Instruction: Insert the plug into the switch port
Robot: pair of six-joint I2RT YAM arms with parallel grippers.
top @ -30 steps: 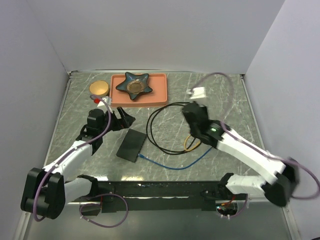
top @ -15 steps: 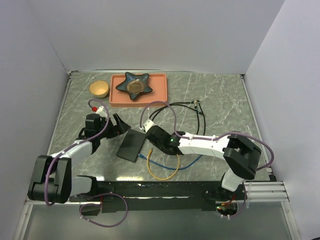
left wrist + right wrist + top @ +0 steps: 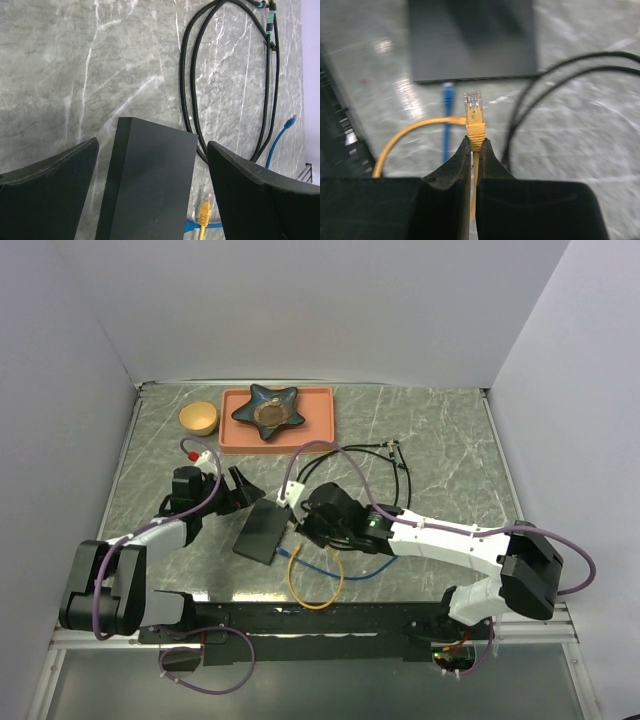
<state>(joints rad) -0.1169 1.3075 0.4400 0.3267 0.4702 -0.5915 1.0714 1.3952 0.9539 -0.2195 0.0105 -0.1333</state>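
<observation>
- right pincer is clamping the yellow plug, with the switch port sitting just ahead of its tips
- left pincer is gaping wide, switch port lying below and beyond its fingers

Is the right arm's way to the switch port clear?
Probably: the yellow plug, pinched in the right gripper, points at the switch port with nothing between; the blue plug lies just beside that line.

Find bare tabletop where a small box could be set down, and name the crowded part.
Bare: the marble right of the black cable loop up to the right wall, and the far strip right of the orange tray. Crowded: around the switch port.
</observation>
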